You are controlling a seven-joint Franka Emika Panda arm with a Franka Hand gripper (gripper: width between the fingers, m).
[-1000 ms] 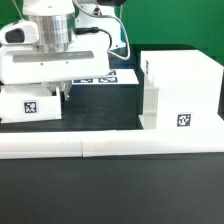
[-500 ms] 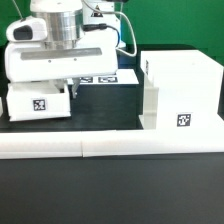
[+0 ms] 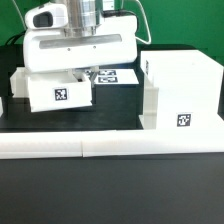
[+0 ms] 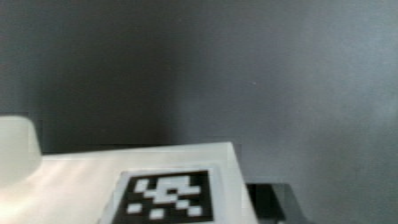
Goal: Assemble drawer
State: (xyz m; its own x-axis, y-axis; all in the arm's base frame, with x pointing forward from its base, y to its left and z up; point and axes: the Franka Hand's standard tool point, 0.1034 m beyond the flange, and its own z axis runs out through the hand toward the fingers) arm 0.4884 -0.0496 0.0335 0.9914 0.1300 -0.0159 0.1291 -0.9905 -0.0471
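**A:** What lies nearest?

**B:** The rails (image 3: 110,148), a low white strip running across the front of the black table (image 3: 110,118).

**A:** And just behind them?

**B:** On the exterior view's right the case (image 3: 185,80) stands upright, close behind the rails. The case tag (image 3: 183,121) is on its near face.

**A:** Where is the tray?

**B:** The tray (image 3: 40,92) is toward the exterior view's left, apart from the case. The tray tag (image 3: 62,94) faces the camera. The tray hangs under the gripper (image 3: 84,72) and seems lifted off the table.

**A:** How does the gripper stand?

**B:** It is narrow, closed on the tray's right wall, with the fingers mostly hidden behind the tagged face. In the wrist view the tagged face sits close below, one dark finger (image 4: 270,200) shows at its edge, and the dark table lies beyond.

**A:** And farthest back?

**B:** The marker board (image 3: 112,77) lies flat on the table behind the tray, partly covered by the gripper.
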